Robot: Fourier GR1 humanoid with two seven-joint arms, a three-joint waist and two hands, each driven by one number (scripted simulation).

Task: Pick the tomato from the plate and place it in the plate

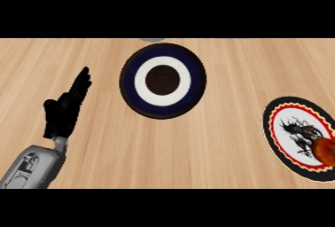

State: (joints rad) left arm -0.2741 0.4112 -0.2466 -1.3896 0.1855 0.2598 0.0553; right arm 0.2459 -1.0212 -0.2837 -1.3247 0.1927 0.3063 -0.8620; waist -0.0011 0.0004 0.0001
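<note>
A red tomato (325, 150) lies on the right side of a plate (280, 133) with a black and red rim and a dark drawing on white, at the right edge of the head view. A second plate (131, 66), navy with a white ring and a dark centre, sits at the upper middle of the wooden counter and holds nothing. My left hand (64, 111) stands open at the left, fingers straight and pointing up, well left of the navy plate. My right hand does not show.
The wooden counter (196, 150) spans the whole view. A small grey object (152, 39) peeks in at the top edge, just above the navy plate.
</note>
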